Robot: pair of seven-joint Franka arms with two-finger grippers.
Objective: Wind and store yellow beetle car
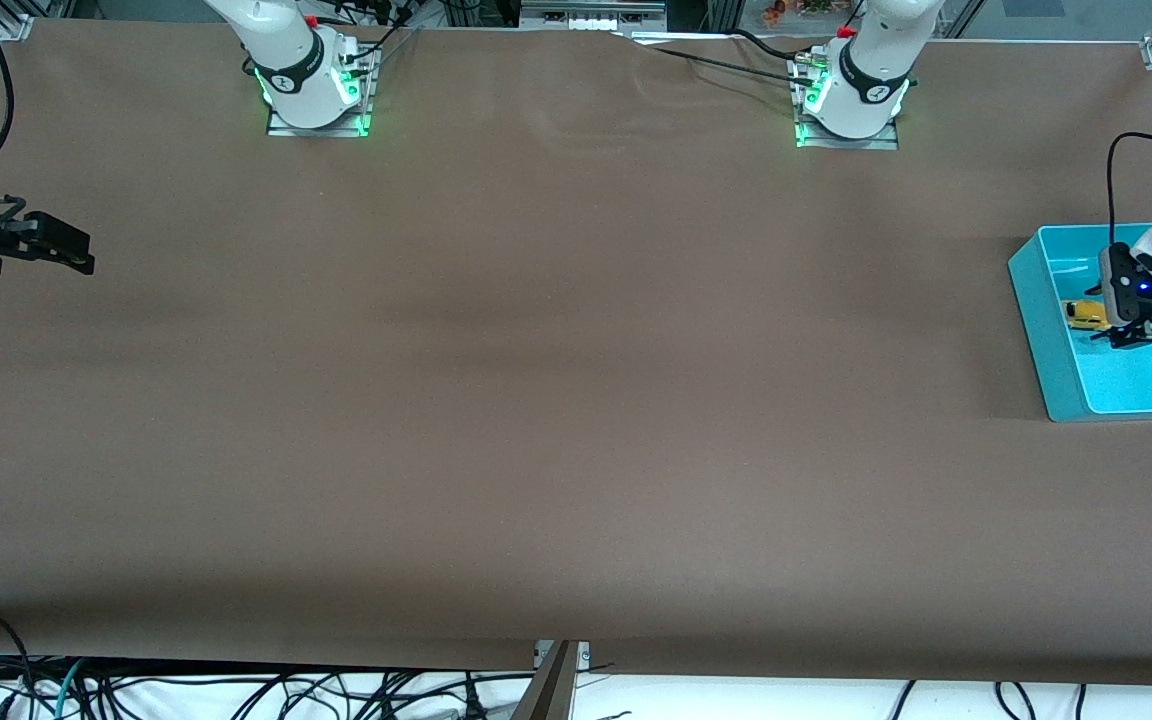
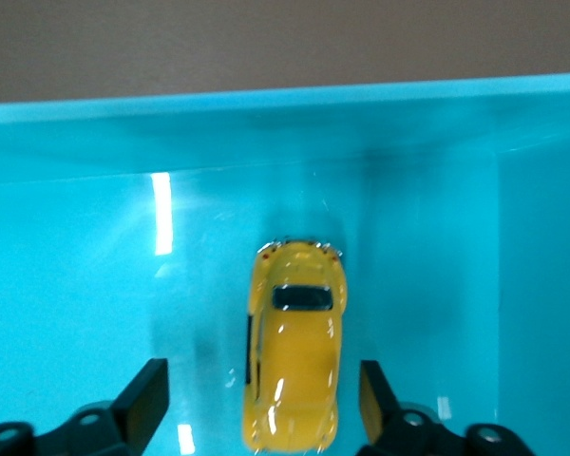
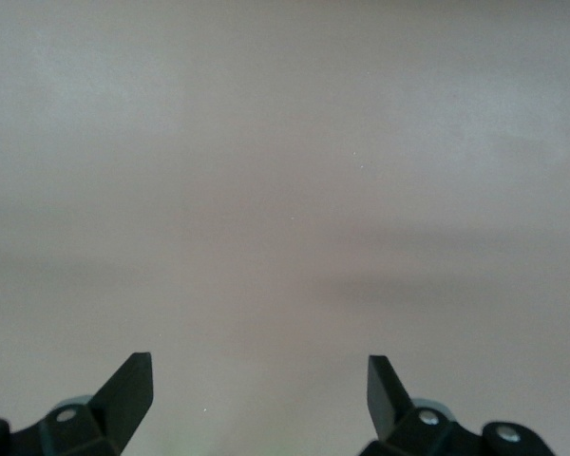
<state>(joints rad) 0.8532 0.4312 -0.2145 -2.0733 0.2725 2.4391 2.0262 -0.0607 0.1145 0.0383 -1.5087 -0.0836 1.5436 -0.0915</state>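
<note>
The yellow beetle car (image 2: 294,356) lies on the floor of the blue bin (image 1: 1041,330) at the left arm's end of the desk (image 1: 536,400). It looks light, hard and glossy, so likely slippery; its flat flanks seem the best place to pinch. The left gripper (image 1: 1131,335) hangs in the bin over the car, pointing down, jaws apart and clear of both sides. The right gripper (image 1: 61,245) waits over bare desk, well away from the bin, jaws apart.

The yellow beetle car (image 2: 294,347) has its wheels hidden under its body from above
</note>
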